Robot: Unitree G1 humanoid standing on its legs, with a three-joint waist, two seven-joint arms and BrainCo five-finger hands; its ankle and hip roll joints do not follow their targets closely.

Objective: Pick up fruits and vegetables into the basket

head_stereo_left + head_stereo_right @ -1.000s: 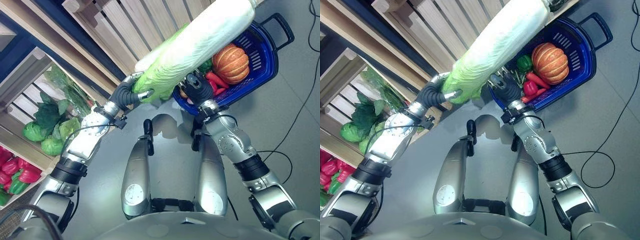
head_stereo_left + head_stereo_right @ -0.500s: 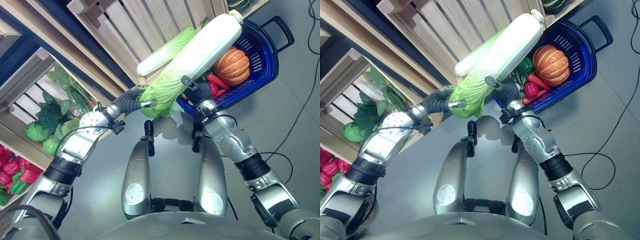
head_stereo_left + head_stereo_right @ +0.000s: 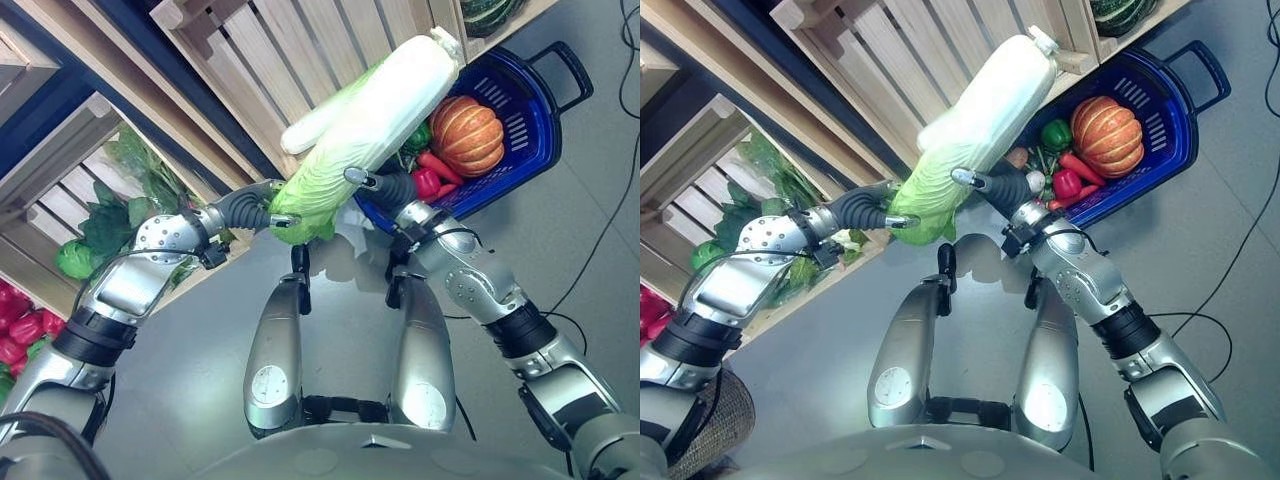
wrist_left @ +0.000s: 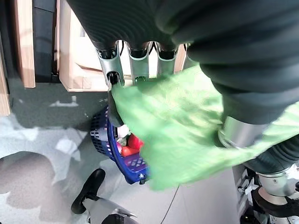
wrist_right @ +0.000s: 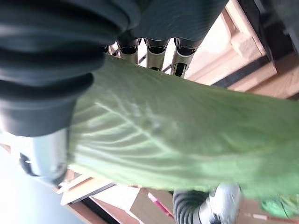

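A long napa cabbage (image 3: 375, 110), white at the stalk and green at the leafy end, hangs slanted in the air in front of me. My left hand (image 3: 250, 207) is shut on its leafy end (image 4: 182, 126). My right hand (image 3: 385, 187) is closing round the same end from the other side (image 5: 177, 140). The white end points up over the left part of the blue basket (image 3: 530, 140), which stands on the floor at the right. In the basket lie an orange pumpkin (image 3: 470, 135), red peppers (image 3: 428, 182) and a green pepper (image 3: 1055, 133).
A second napa cabbage (image 3: 315, 125) lies on the slatted wooden crate (image 3: 290, 50) behind. Crates at the left hold leafy greens (image 3: 110, 225) and red peppers (image 3: 25, 325). A dark green squash (image 3: 495, 12) sits in a crate above the basket. Grey floor stretches to the right.
The cabbage has sunk away from the camera and its white end has swung left. The left hand has kept its hold and both hands have stayed at about the same height.
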